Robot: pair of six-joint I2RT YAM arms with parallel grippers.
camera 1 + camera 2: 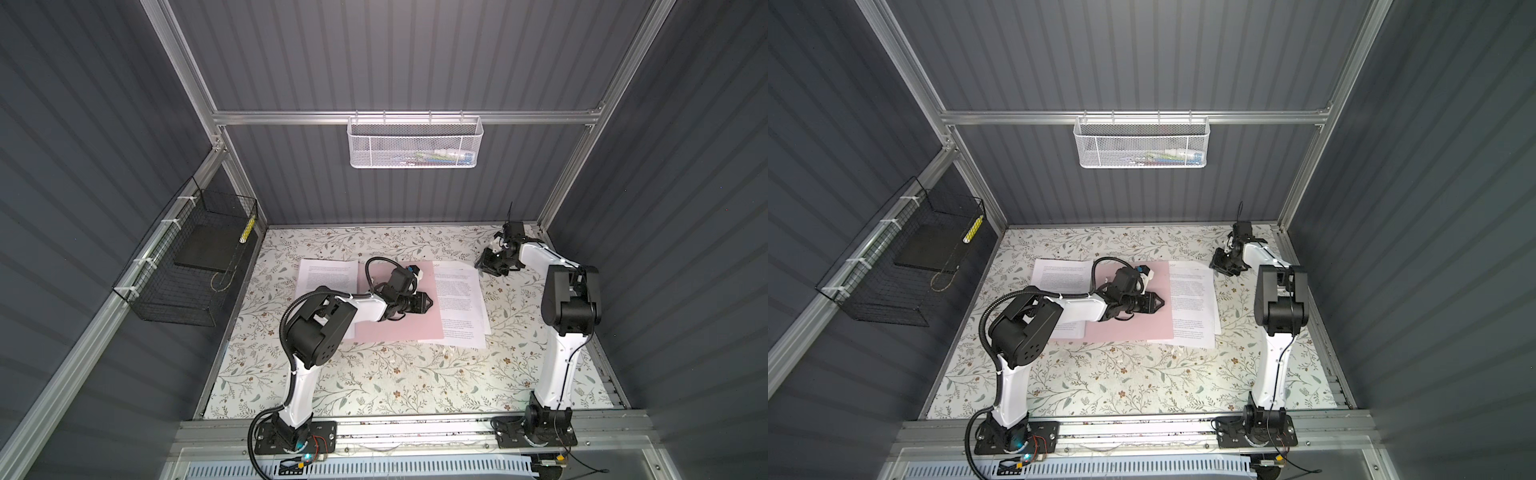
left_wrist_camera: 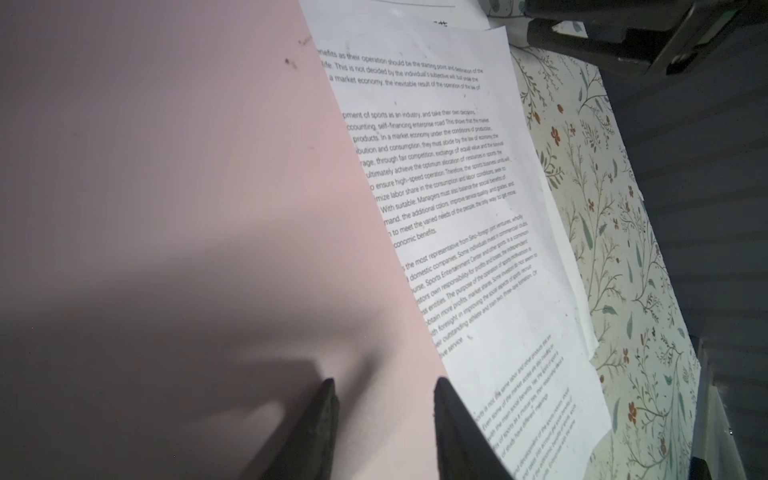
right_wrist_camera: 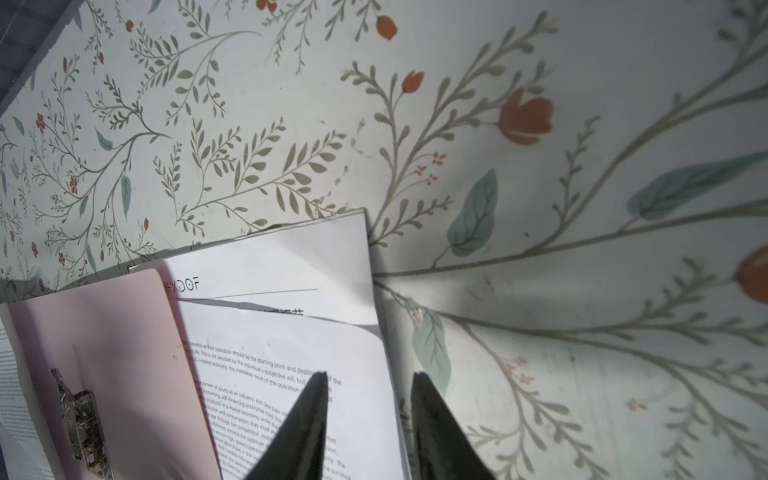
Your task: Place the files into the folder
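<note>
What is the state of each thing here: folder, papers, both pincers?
folder: open, flat, left sheet on it, edge overlapping the right sheets
left sheet: lying flat, on the folder's left part
right sheets: fanned stack, outside the folder
left pincer: open, empty, low over the folder
right pincer: open, empty, above the right sheets' corner

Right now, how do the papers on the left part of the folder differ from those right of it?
The left papers look like one sheet; the right papers are several, fanned apart. The left arm hides part of the left papers; the folder covers the right papers' edge. Both are white, printed, flat.
</note>
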